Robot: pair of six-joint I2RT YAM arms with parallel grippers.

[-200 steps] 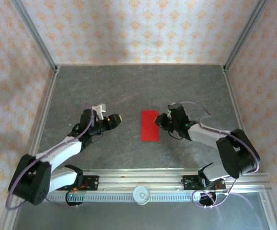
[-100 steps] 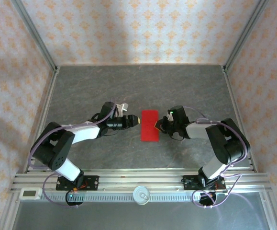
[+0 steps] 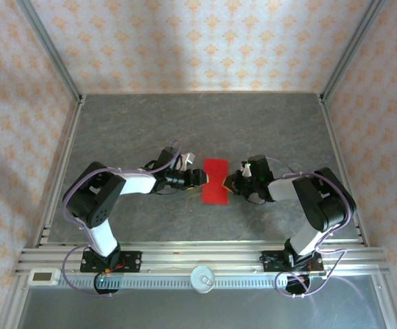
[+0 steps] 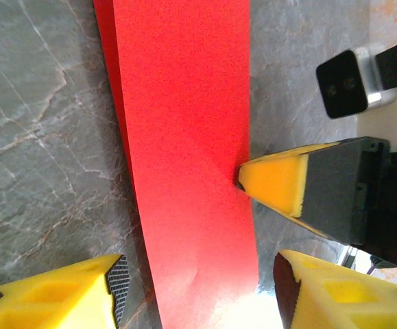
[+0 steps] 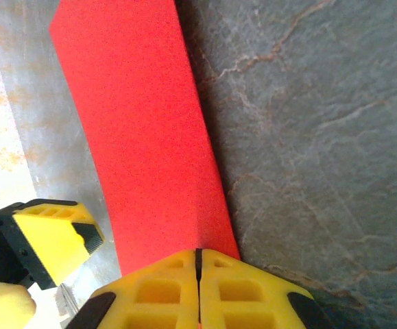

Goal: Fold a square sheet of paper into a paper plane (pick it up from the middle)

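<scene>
The square sheet of paper (image 3: pixel 215 181), folded into a narrow red strip, lies flat near the middle of the table (image 3: pixel 129 130). We see the left gripper (image 3: pixel 199 179) at its left edge, its 2 jaws well apart with the strip between them. The right gripper (image 3: pixel 231 182) has its jaws pressed together, with the tips touching the right edge of the strip.

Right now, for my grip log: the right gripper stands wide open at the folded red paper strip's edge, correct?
No. The right gripper is shut, jaws together, at the edge of the folded red paper strip; the right wrist view shows it.
</scene>
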